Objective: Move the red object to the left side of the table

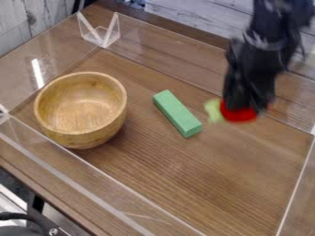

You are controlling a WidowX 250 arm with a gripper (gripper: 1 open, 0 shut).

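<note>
The black robot hand (242, 104) is closed around the bright-red round soft toy with its green leafy stub (238, 114), presumably to carry it leftward. It holds the toy beyond the green rectangular block (178, 112), over the brown wood-grain worktop (147, 174), perhaps raised for clearance.

The robot's arm (261, 26) is black all over, dark enough that its segments merge — chunky, rounded housings up top, narrowing toward the end effector (244, 90). That end is a cluster of small, angular black parts, slightly blurred, with paler grey glints along some edges — any screws or markings are too small to tell.
</note>
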